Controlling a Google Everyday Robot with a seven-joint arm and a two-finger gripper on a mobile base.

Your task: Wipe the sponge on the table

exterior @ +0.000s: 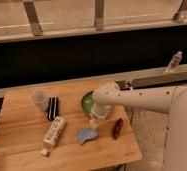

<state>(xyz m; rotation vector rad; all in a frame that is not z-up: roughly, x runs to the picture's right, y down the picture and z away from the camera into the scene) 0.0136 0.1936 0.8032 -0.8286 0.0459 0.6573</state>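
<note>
The sponge [87,135], a small blue-grey pad with wavy edges, lies flat on the table [22,140], a light-brown plank top, near its front right part. My gripper [96,122] points down from the white arm [137,97], which reaches in from the right. It hangs just behind and to the right of the sponge, at the sponge's upper edge. Whether it touches the sponge does not show.
A green bowl [88,102] sits right behind the gripper, partly hidden by the arm. A white printed bottle [54,131] lies left of the sponge, with a black ridged block [52,108] and a white cup [39,99] further back. A dark red object [118,128] lies right of the sponge. A bottle [173,61] stands on the far ledge.
</note>
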